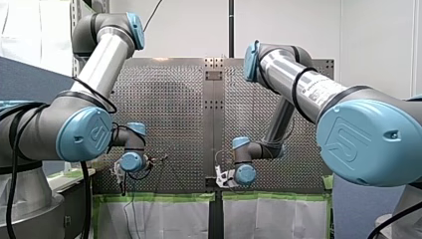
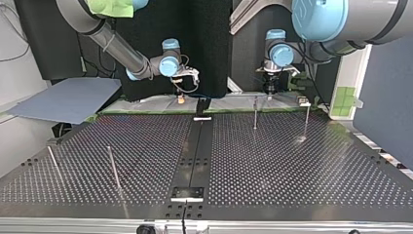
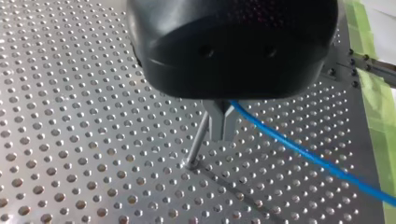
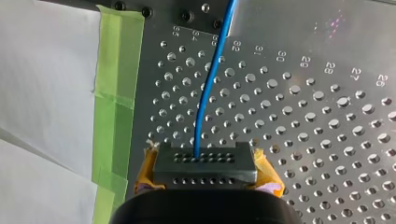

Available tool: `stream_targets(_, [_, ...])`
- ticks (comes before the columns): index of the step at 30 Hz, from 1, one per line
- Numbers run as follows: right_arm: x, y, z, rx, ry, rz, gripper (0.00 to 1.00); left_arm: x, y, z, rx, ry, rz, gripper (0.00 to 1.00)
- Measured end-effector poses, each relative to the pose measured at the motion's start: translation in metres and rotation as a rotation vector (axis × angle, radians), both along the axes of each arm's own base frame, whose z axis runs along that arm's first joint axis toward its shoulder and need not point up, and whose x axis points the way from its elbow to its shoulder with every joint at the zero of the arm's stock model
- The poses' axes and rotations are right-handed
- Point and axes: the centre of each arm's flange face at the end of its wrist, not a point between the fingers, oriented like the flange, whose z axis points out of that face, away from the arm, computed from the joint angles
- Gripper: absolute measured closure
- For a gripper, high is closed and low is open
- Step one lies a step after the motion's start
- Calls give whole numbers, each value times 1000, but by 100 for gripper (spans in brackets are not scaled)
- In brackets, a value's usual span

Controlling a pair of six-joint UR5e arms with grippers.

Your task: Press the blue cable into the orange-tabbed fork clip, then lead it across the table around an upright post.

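The blue cable [image 3: 303, 156] comes out from between the metal fingers of my left gripper [image 3: 222, 128], which is shut on it, and runs off slanting over the perforated plate. A thin upright post [image 3: 198, 137] stands right beside those fingers. In the right wrist view the cable [image 4: 208, 84] runs straight ahead from my right gripper [image 4: 205, 163], which is shut on it, with yellow-orange pads at its sides. A small orange piece [image 2: 180, 99] shows under my right gripper [image 2: 181, 90]; whether it is the clip I cannot tell. My left gripper [image 2: 269, 88] hangs at the table's far edge.
Upright posts stand at the top view's right [image 2: 255, 112] [image 2: 307, 122] and two lean at its near left [image 2: 113, 168]. Green tape [image 4: 114, 93] and white paper [image 4: 42, 102] border the plate beside my right gripper. A blue-grey sheet [image 2: 68, 100] lies off the table's left.
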Motion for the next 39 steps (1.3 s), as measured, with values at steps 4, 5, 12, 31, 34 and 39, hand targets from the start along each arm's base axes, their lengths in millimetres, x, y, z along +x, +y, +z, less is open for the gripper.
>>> stream_targets(4, [-1,-2,0,0,-2,-3,100,1,2,0,-7,0,5,100])
stream_targets(5, [-2,-2,0,0,-2,-4,100,3,3,0,-12,-2,7,100])
stream_targets(12, [-4,-6,1,0,-5,-11,100,18,5,5,-31,-15,11,100])
stream_targets(31, [-2,-15,7,-8,-19,-18,100,42,6,-5,-46,23,-3,100])
stream_targets(34, [-6,-18,7,-5,-24,-27,100,42,6,-6,-56,22,-4,100])
stream_targets(39, [-12,-25,7,-4,-29,-41,100,43,8,-6,-71,22,-3,100])
